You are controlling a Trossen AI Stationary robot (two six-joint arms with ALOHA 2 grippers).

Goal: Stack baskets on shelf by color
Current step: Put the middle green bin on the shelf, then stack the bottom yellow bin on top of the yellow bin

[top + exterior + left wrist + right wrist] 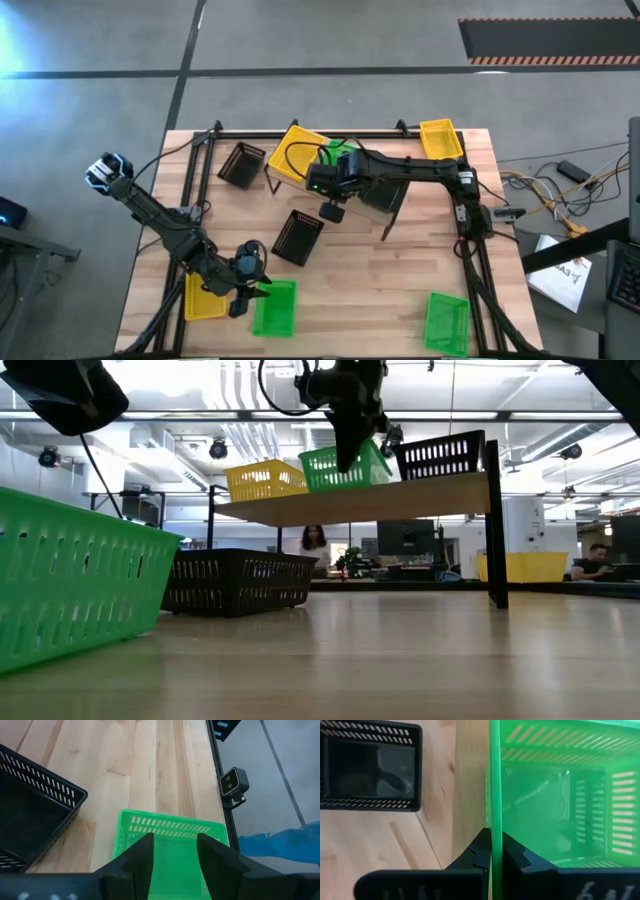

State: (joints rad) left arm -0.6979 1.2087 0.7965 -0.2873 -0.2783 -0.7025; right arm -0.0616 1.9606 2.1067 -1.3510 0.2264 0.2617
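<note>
Near edge of the table, lower left of the high view: I see the left gripper [243,290] poised over a green basket [273,308]. Its fingers [141,857] stand apart in the left wrist view, with the basket's rim showing between them and nothing clasped. A flat yellow basket [203,298] lies just beside this green one, toward the table's left edge. A second green basket [446,322] sits at lower right, well apart from both.

Middle of the table: a black basket [298,236] rests on the tabletop [370,290], near the centre of the high view. In the low view it appears beneath the shelf, lying behind the large green wall of the nearest basket.

Shelf zone, upper centre: the right gripper [491,851] is closed on the side wall of a green basket on the shelf [345,467]; I see the thin green wall pinched between its fingers in the right wrist view. The shelf [370,500] carries three baskets in a row in the low view: a yellow shelf basket [264,480] at left, the gripped green one in the middle, a black shelf basket [440,456] at right.

Far edge: another black basket, tilted [240,163], sits at upper left, and a yellow basket at the far right corner [440,139].
</note>
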